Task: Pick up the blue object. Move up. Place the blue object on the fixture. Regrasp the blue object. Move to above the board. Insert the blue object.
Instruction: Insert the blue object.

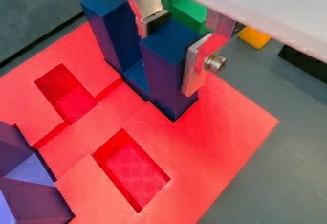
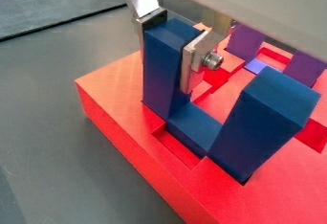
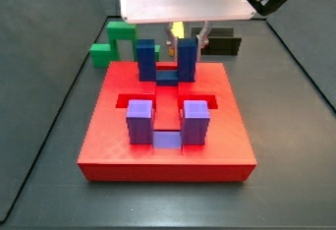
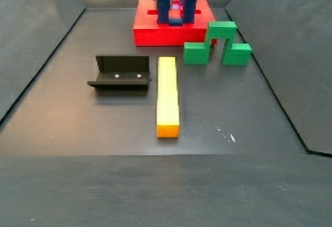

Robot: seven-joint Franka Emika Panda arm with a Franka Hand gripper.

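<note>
1. Blue object (image 2: 217, 123) is standing prongs-up on the board (image 3: 164, 160), at its far end in a side view. Its base looks sunk into a recess, so I'd say the insert is basically happening or nearly done.

2. My gripper (image 2: 173, 51) is clamped on one prong only. In both wrist views a silver finger (image 1: 201, 63) sits flat against that prong's side, and the other prong is free. Makes sense to me: pinching one upright leaves the base clear to drop into the slot.

3. Purple U-block (image 3: 163, 123) already sits in the board nearer the camera in that side view, well apart from the blue one, so no clash. A couple of recesses (image 1: 132, 168) are open in a wrist view.

4. Off the board: green block (image 4: 215, 43) just right of it, yellow bar (image 4: 166, 95) lying nearer, the fixture (image 4: 119, 74) left of the bar. None of it is in my way.

5. Only worry: can't tell if the base is fully seated, since the prongs hide it.
</note>
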